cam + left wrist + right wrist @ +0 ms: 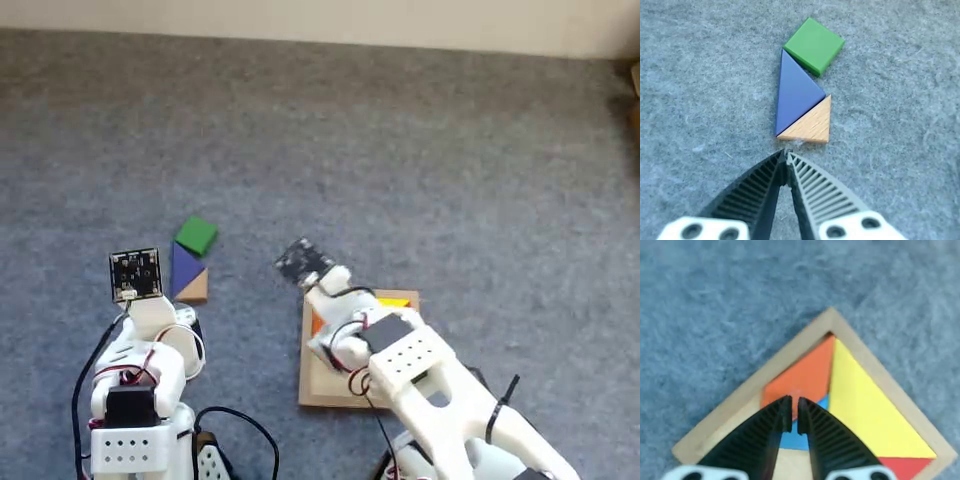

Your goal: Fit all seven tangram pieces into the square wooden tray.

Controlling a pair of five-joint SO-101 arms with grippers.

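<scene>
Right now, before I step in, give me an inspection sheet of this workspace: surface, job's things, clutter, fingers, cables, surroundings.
Surface: grey carpet.
Job's things: square wooden tray holds orange parallelogram, yellow triangle, light blue piece and red piece; green square block, dark blue triangle and plain wooden triangle lie clustered on the carpet outside it.
Clutter: nothing seen.
Grippers: left gripper fingers shut, empty, tips just short of the wooden triangle; right gripper fingers shut, empty, over the tray.
Cables: black cable loops beside the left arm's base.
Surroundings: pale wall strip beyond the carpet.
</scene>
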